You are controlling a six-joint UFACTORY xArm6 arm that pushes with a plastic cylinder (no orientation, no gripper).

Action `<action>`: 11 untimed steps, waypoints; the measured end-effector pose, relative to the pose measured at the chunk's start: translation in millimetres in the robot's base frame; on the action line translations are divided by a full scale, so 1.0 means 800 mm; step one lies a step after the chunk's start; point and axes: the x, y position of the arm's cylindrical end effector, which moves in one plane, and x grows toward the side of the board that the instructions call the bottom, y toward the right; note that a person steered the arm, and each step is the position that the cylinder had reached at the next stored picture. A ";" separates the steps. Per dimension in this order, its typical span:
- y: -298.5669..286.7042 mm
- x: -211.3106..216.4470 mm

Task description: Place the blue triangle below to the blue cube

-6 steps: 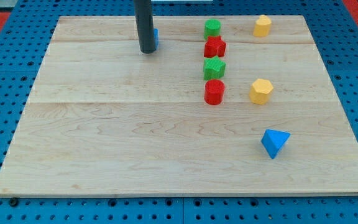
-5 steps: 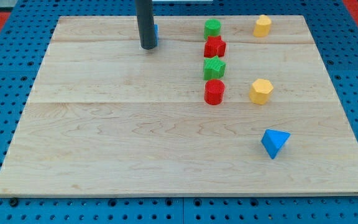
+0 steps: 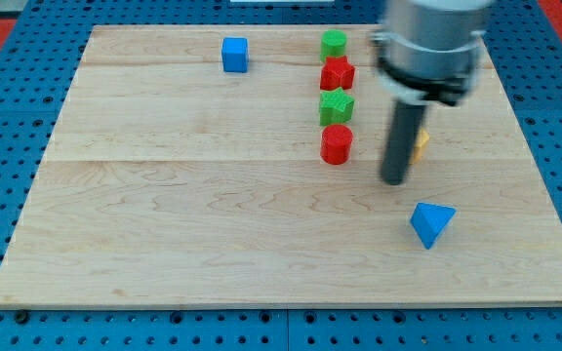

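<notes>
Our tip (image 3: 394, 181) sits bare, holding nothing, just above-left of the blue triangle (image 3: 431, 223), apart from it; the blue cube (image 3: 234, 54) lies far left.

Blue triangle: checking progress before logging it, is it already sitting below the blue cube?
No, the blue triangle lies far toward the view's lower right, while the blue cube is at the upper left.

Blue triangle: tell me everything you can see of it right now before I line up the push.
The blue triangle is a solid bright blue wedge, plastic-looking, lying on the wooden board toward the view's lower right. One flat triangular face turns toward the camera, and a point aims at the view's bottom. Nothing touches it. My tip stands just above and to its left in the view, apart from it. The blue cube sits far off at upper left.
</notes>
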 end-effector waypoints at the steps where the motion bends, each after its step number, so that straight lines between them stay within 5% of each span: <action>1: 0.057 0.061; 7: -0.230 0.117; 10: -0.368 0.110; 11: -0.397 0.047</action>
